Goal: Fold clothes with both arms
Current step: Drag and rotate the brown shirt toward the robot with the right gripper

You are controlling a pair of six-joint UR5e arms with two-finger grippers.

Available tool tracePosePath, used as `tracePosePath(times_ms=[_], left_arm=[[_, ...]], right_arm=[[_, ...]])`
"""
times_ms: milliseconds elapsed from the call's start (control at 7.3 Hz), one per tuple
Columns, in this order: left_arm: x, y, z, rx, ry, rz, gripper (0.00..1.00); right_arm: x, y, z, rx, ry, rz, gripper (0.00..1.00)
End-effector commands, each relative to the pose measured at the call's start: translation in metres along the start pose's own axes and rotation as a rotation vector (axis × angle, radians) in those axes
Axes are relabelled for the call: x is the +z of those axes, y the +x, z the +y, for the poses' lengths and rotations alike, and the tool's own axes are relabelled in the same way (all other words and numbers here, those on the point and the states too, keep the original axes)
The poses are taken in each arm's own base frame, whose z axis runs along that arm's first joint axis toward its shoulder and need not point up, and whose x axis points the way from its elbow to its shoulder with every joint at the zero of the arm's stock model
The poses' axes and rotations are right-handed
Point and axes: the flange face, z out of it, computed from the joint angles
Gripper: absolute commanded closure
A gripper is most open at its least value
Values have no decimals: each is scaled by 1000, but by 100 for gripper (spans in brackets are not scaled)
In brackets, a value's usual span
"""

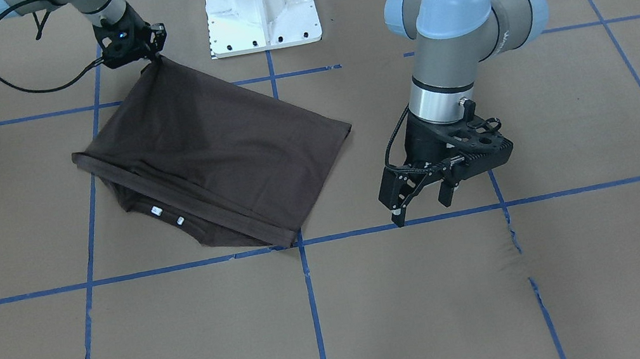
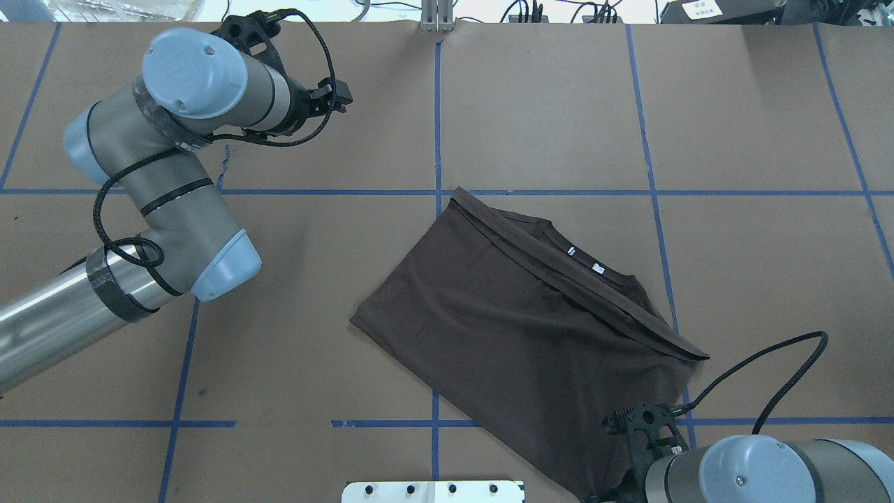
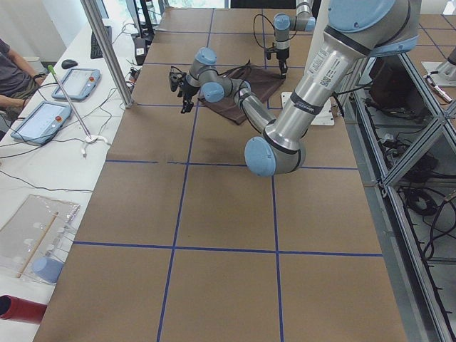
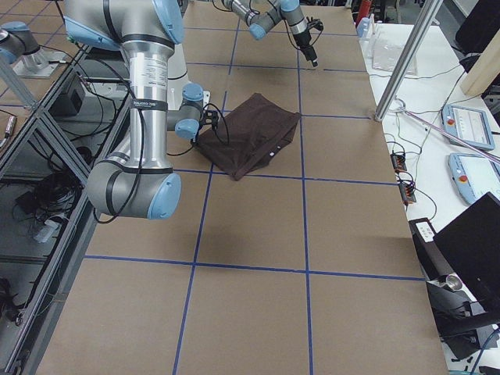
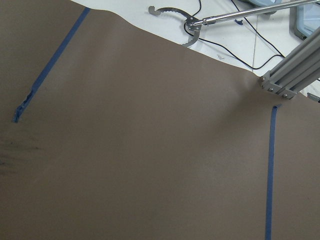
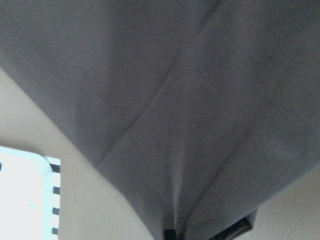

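The left gripper (image 1: 421,208) hangs well out from the base (image 1: 260,6) on its left side, fingers spread wide and holding nothing, over the table (image 1: 379,311). The shirt (image 1: 213,151) lies folded on the table out in front of the base and towards its right, with the collar edge and two white tags (image 1: 156,210) on the side away from the base. The right gripper (image 1: 153,52), just right of the base, is pinched tight on the shirt's nearest corner, which is drawn up into a bunched peak.
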Motion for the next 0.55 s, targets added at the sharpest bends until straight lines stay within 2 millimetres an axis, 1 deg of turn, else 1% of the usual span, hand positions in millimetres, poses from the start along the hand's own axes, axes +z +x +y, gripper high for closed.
tracePosePath(times_ms=[0, 137, 274, 411], left_arm=[[-3, 1, 48, 17, -74, -20, 0], [-15, 9, 83, -5, -128, -49, 0], [-21, 1, 143, -95, -203, -95, 0], [-23, -6, 197, -177, -259, -117, 2]], right_arm=[[-47, -17, -11, 17, 45, -86, 0], [-73, -18, -34, 45, 101, -122, 0], [-92, -15, -58, 75, 161, -143, 0], [-117, -18, -89, 104, 234, -181, 0]])
